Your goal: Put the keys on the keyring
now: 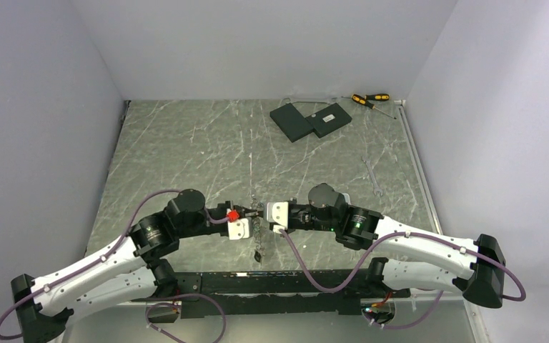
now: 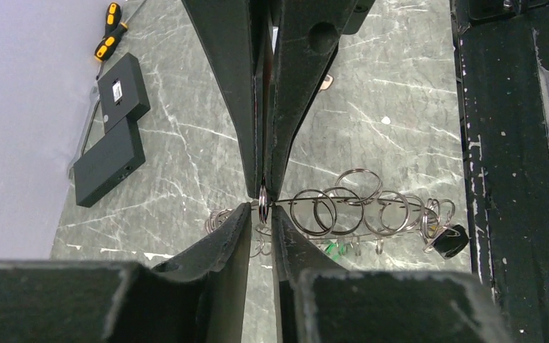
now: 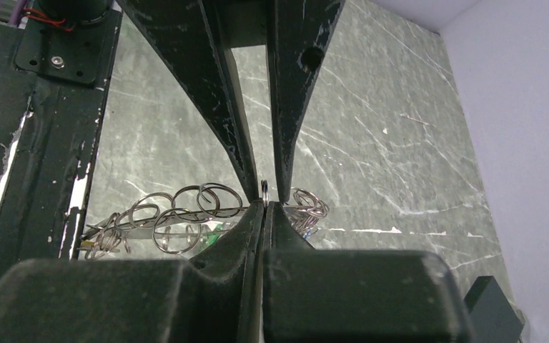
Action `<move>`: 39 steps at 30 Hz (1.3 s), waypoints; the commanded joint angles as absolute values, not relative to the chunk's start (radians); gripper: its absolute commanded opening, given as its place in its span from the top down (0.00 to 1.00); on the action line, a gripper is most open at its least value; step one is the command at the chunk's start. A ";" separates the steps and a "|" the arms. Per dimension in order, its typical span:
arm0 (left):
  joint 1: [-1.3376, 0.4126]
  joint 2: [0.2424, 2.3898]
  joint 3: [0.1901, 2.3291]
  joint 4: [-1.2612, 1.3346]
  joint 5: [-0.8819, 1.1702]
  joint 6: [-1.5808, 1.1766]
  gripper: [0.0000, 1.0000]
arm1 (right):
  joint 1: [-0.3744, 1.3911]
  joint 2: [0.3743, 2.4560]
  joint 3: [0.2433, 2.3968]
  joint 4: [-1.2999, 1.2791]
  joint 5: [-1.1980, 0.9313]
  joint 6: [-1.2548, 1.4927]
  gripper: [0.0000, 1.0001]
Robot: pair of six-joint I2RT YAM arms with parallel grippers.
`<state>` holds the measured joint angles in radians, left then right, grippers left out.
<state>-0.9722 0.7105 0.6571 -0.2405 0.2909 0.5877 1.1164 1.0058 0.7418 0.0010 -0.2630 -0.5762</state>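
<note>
Steel loops crowd the keyring [image 2: 329, 201], pinched by the shut right gripper [image 3: 264, 206] apparently to steady it while the left gripper's [image 2: 261, 209] barely parted jaws straddle one ring [image 2: 263, 200].

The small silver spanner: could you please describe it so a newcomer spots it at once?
On the green marbled table, look right. Nearer than the two flat black rectangular slabs and the yellow-and-black screwdrivers at the far corner, the small silver spanner lies alone: slim, all metal, no coloured handle.

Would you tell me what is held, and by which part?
The right gripper seems to pinch a small silver metal split ring by its rim; the left gripper straddles it.
</note>
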 commanded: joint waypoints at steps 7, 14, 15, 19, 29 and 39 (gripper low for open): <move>-0.974 0.743 0.670 -0.159 0.280 0.593 1.00 | 1.129 0.985 0.810 0.083 -0.277 -0.591 1.00; -0.970 0.688 0.641 -0.114 0.261 0.604 1.00 | 1.129 0.968 0.800 0.113 -0.252 -0.556 0.49; -0.969 0.669 0.632 -0.100 0.263 0.602 1.00 | 1.128 0.949 0.778 0.144 -0.250 -0.544 0.44; -0.953 0.576 0.586 -0.014 0.309 0.584 1.00 | 1.117 0.857 0.697 0.265 -0.245 -0.522 0.40; -0.913 0.444 0.484 0.220 0.427 0.496 1.00 | 1.078 0.806 0.654 0.348 -0.426 -0.446 0.60; -0.880 0.438 0.436 0.406 0.498 0.374 1.00 | 1.072 0.853 0.678 0.388 -0.501 -0.410 0.64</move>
